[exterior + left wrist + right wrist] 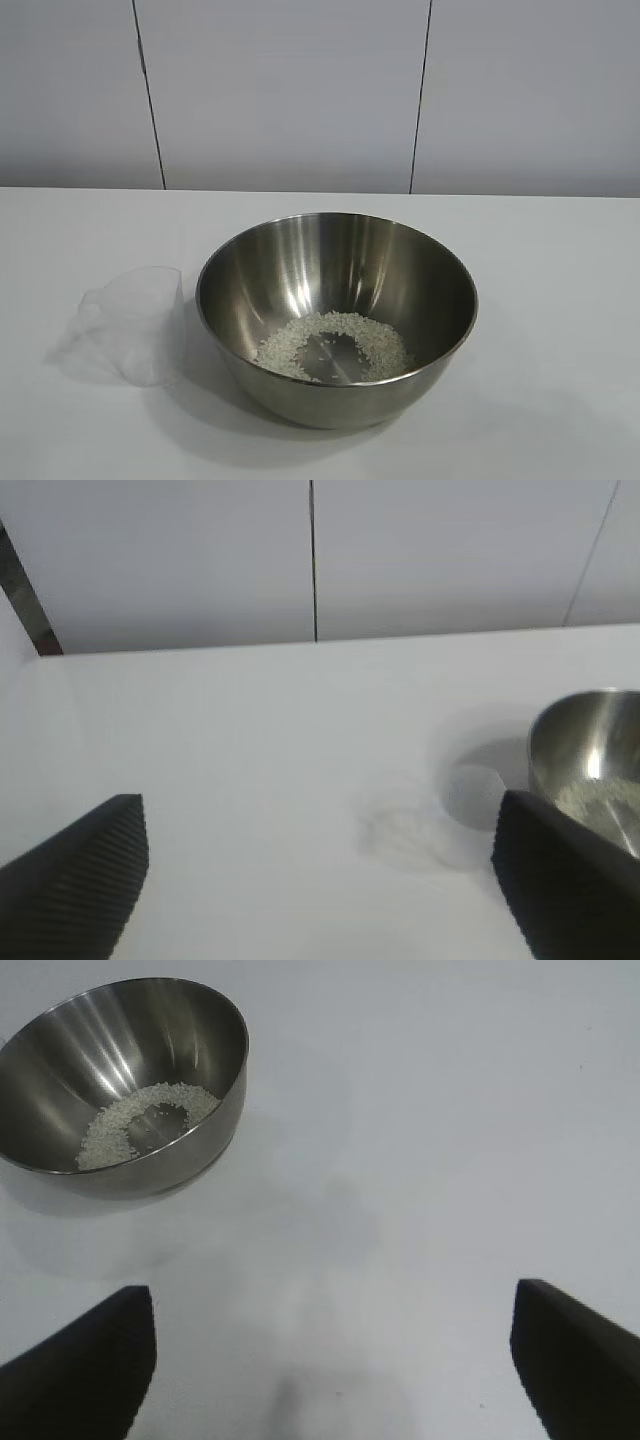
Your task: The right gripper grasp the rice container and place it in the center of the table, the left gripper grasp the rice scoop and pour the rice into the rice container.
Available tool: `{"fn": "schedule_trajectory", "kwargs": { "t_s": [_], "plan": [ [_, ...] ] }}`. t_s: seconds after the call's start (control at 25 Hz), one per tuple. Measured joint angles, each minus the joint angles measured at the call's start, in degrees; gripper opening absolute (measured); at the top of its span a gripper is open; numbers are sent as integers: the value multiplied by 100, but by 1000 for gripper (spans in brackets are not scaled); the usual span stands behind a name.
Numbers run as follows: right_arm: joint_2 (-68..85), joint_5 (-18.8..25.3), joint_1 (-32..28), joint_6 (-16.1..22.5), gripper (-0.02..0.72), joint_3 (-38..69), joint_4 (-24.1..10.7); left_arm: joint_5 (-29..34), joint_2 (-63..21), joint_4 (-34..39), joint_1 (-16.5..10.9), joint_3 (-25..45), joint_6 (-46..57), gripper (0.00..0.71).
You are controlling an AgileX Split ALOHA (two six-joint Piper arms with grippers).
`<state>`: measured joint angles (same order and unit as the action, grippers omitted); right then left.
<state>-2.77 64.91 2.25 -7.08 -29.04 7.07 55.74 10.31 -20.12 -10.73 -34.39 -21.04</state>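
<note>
Looks done: rice (pixel 335 345) in bowl (pixel 336 316) mid-tabletop (pixel 560 300), ahead of released right tool (pixel 333 1355); empty scoop (pixel 125 325) beside bowl, beyond released left tool (pixel 320 870). Nothing left.

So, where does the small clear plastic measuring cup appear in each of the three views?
Exterior view: small clear plastic measuring cup stands on the table, left of the large round steel bowl.
Left wrist view: the cup is right of centre, beside the bowl.
Right wrist view: not in it.
Shared landmark: the bowl with white rice inside.
</note>
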Motion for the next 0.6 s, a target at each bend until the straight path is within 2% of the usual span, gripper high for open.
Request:
{"fn": "schedule_trajectory", "kwargs": {
  "t_s": [0.28,0.44,0.6],
  "plan": [
    [0,0,0,0,661,0,0,659,-792,445,0,357,404,663],
    [0,0,0,0,661,0,0,1101,-855,863,24,405,606,663],
    [0,-5,0,0,661,0,0,1176,-860,939,61,499,913,663]
  ]
}}
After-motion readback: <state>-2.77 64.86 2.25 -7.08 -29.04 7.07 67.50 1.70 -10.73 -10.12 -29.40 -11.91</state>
